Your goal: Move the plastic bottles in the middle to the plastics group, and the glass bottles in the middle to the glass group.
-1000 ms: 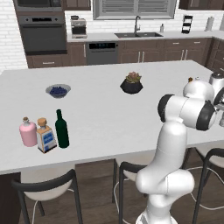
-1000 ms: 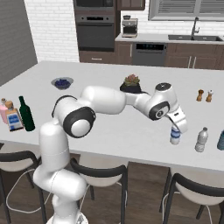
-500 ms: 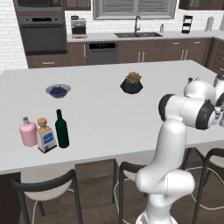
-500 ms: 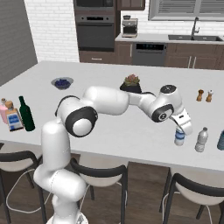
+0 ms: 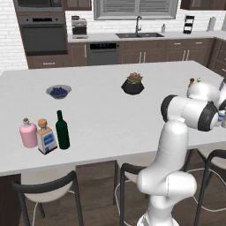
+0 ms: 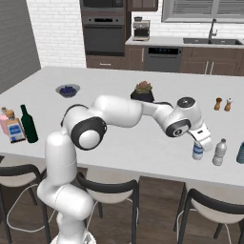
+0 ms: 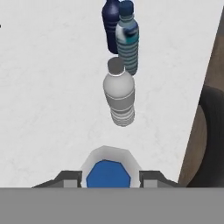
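Observation:
My gripper [image 6: 198,143] is shut on the small blue-labelled water bottle [image 6: 198,151] near the counter's front right edge. In the hand view its blue top [image 7: 108,174] sits between my fingertips [image 7: 65,177]. The plain greyish-clear bottle [image 7: 119,94] stands just beyond it, and appears to its right [image 6: 219,152] in the right base view. Behind that stand a teal-labelled plastic bottle [image 7: 127,39] and a dark blue bottle [image 7: 110,22]. Far to the left, the dark green wine bottle [image 5: 62,130] stands beside the square blue-labelled bottle [image 5: 45,137] and the pink cork-stoppered bottle [image 5: 28,133].
A bowl of blueberries [image 5: 58,91] and a dark plant pot [image 5: 133,84] sit mid-counter. Salt and pepper shakers [image 6: 223,104] stand at the back right. The counter's front edge [image 7: 199,87] runs close beside the bottles, with stools [image 6: 107,188] below it.
My gripper has carried the blue-labelled bottle a little to the right, closer to the plain greyish bottle. Nothing else on the counter has moved.

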Tool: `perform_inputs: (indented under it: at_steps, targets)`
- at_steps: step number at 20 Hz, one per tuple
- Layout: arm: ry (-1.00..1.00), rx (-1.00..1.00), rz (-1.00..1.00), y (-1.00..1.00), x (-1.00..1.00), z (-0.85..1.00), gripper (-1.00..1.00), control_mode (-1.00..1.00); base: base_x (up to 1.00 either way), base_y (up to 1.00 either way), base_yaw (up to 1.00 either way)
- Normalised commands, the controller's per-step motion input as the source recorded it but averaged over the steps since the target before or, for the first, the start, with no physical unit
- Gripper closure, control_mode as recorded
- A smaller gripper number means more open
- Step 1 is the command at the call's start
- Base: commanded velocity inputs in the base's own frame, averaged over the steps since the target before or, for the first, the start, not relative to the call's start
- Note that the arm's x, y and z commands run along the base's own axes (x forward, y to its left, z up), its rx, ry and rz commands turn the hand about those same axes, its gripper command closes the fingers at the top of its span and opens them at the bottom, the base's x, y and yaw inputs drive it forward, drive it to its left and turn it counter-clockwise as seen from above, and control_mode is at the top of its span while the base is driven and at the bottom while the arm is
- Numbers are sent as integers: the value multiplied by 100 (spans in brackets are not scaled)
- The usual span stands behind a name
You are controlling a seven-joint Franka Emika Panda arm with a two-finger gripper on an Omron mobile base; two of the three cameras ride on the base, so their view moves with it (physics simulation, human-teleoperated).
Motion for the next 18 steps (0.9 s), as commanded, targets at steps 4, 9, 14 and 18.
perform_inputs:
  at_steps: [4, 9, 14, 18]
  targets:
    - [-9, -8, 0, 0, 0, -43, 100, -100, 0, 0, 0]
    - [-2, -8, 0, 0, 0, -18, 100, -100, 0, 0, 0]
    - [4, -4, 0, -1, 7, 0, 100, -100, 0, 0, 0]
    - [12, 0, 0, -7, 35, 0, 100, -100, 0, 0, 0]
